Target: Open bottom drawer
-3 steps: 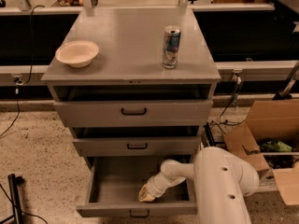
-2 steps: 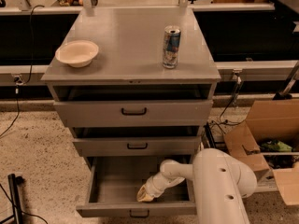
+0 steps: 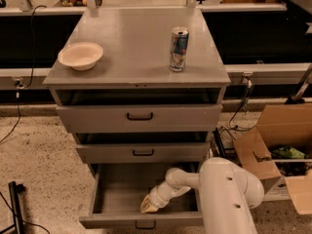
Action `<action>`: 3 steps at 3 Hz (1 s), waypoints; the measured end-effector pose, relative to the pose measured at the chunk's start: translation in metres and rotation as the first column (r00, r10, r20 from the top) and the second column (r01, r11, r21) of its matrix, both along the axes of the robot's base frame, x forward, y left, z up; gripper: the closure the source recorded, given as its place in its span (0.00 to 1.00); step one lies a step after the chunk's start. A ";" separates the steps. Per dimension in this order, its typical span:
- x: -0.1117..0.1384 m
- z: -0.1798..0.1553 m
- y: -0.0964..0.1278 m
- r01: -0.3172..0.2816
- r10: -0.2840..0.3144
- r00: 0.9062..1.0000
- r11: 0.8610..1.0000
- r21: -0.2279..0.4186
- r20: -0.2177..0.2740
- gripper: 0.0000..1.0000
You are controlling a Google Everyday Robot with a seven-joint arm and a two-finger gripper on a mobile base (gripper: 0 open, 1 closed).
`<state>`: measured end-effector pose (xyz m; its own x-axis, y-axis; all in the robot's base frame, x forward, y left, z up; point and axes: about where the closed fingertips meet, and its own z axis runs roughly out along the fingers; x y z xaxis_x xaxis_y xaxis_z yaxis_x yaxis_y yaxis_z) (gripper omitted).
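The grey cabinet has three drawers. The bottom drawer (image 3: 117, 191) is pulled out, its plain grey interior in view and its small black handle (image 3: 145, 225) at the lower frame edge. My white arm reaches down from the right into that drawer. My gripper (image 3: 147, 206) is inside the drawer, near its front wall, just above the handle. The middle drawer (image 3: 143, 152) and top drawer (image 3: 140, 116) stand slightly out, with dark gaps above them.
On the cabinet top stand a cream bowl (image 3: 81, 55) at left and a drink can (image 3: 179, 49) at right. An open cardboard box (image 3: 278, 152) sits on the floor to the right. Cables run along the floor at left and right.
The gripper has shifted slightly left and toward the drawer's front. The drawer itself looks unmoved.
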<state>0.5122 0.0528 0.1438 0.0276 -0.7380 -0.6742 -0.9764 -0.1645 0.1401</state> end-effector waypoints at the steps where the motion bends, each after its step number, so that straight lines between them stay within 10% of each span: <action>1: -0.015 -0.001 0.002 -0.017 0.018 0.999 0.999 0.039 -0.032 1.00; 3: -0.035 0.012 0.005 -0.058 0.061 0.998 0.994 0.093 -0.028 1.00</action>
<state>0.4768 0.0583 0.1554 0.0478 -0.6705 -0.7403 -0.9599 -0.2358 0.1516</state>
